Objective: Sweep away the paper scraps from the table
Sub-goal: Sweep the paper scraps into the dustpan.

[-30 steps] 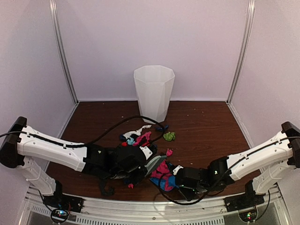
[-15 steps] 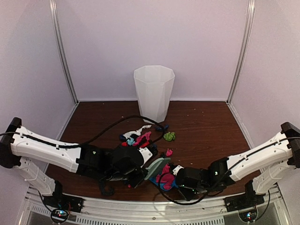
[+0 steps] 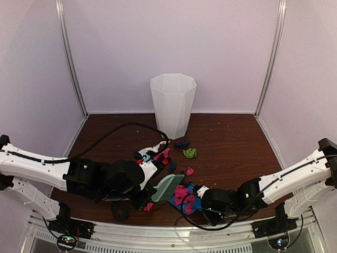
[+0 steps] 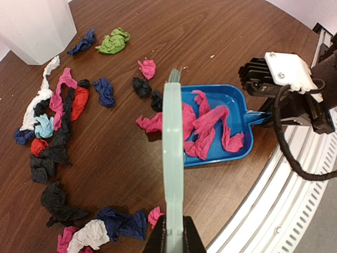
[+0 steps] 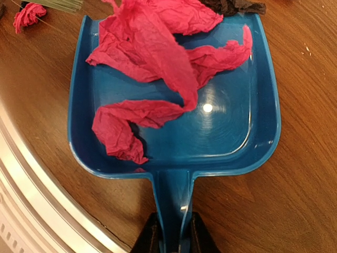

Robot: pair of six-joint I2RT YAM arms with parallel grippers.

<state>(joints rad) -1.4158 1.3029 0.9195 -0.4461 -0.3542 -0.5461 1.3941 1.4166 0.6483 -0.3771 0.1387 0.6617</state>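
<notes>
My left gripper [image 4: 174, 238] is shut on the handle of the mint-green hand brush [image 4: 172, 153], which is held over the left edge of the blue dustpan [image 4: 239, 103]. My right gripper [image 5: 174, 238] is shut on the dustpan's handle; the pan [image 5: 231, 121] lies flat on the table [image 3: 231, 142] and holds long pink paper scraps [image 5: 152, 58]. More scraps lie loose on the table: a green wad [image 4: 112, 42], a navy one [image 4: 83, 42], a mixed pile [image 4: 58, 110] at left and others [image 4: 110, 226] near the brush handle. In the top view the brush [image 3: 167, 187] and pan [image 3: 185, 199] are front centre.
A white faceted bin [image 3: 172, 104] stands at the back centre of the table, just behind the scraps. A black cable [image 3: 121, 132] loops over the left arm. The metal rail [image 3: 174, 234] runs along the front edge, close to the dustpan. Enclosure walls surround the table.
My left arm has drawn back to the left, pulling the brush off the dustpan's mouth. The pink scraps now lie in the pan. The right gripper and pan have barely moved.
</notes>
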